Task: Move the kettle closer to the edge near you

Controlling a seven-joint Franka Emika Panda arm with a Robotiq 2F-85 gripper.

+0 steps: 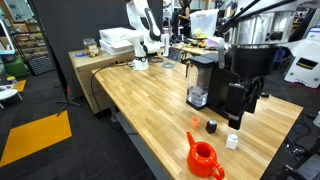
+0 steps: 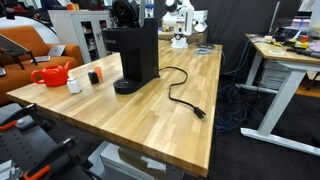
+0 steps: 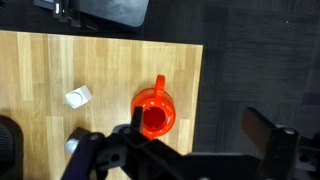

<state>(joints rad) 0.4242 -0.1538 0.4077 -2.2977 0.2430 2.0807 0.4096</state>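
Note:
The small orange-red kettle (image 1: pixel 204 157) stands on the light-wood tabletop (image 1: pixel 140 95) close to its rim. It also shows in an exterior view (image 2: pixel 50 75) and from above in the wrist view (image 3: pixel 154 113), with its handle pointing away and the table edge (image 3: pixel 203 95) just to its right. My gripper (image 3: pixel 198 132) is open and empty, well above the table. One finger hangs over the kettle's body and the other over the dark floor. In an exterior view the gripper (image 1: pixel 238 103) hangs beside the coffee machine.
A black coffee machine (image 1: pixel 201 80) (image 2: pixel 135 55) stands mid-table, its cord (image 2: pixel 182 97) trailing over the wood. A small white cap (image 1: pixel 232 142) (image 3: pixel 79 97) and a black cap (image 1: pixel 211 126) (image 2: pixel 94 76) lie near the kettle. Dark carpet (image 3: pixel 260 60) lies beyond the edge.

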